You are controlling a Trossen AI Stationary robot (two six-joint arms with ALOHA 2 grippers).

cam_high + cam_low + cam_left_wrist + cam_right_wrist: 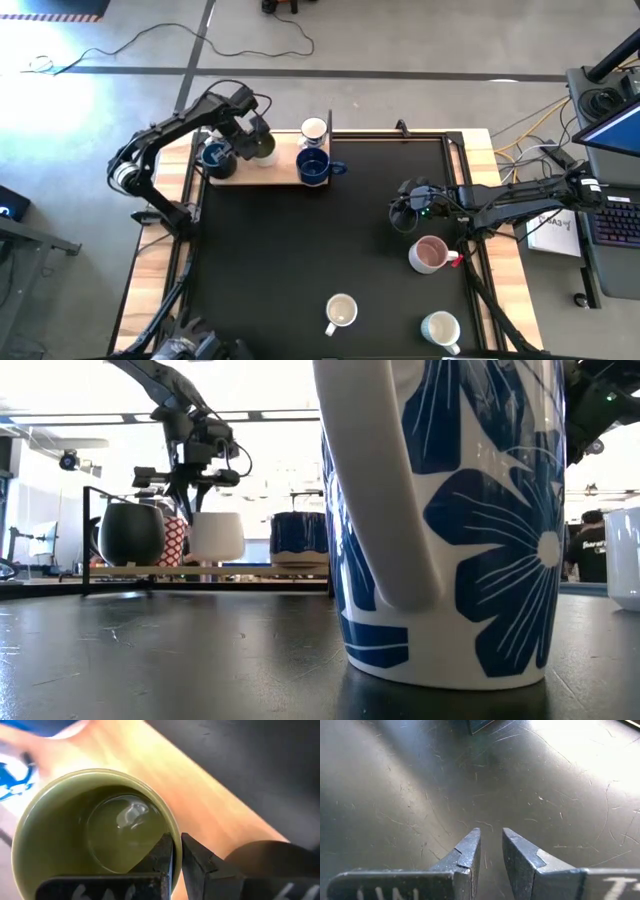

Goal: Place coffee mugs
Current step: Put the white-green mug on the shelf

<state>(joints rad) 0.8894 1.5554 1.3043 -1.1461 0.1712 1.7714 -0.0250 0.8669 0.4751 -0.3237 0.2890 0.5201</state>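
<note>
- the left gripper point(176, 851) is over the wooden board point(262, 171) at the far left of the table point(300, 260); its fingers point(161, 857) pinch the rim of the olive mug point(95, 830), one finger inside the cup and the other outside the wall, jaws nearly closed on it.
- the olive mug point(262, 147) stands on the board, between a dark blue mug point(214, 156) on one side and another dark blue mug point(314, 166) on the other.
- a white mug point(314, 130) stands just behind the second blue one, near the board's far edge.
- the right gripper point(491, 851) hovers over bare black mat, fingers point(469, 851) narrowly apart, holding nothing; in the high view point(404, 213) it is near the table's right side.
- a pink mug point(430, 254) stands just beside that gripper, nearer the front, not touching it.
- two pale mugs stand at the front: one point(340, 312) mid-table, one point(440, 328) to the right.
- the low view is filled by a white mug with blue flowers point(450, 510), close to the camera.
</note>
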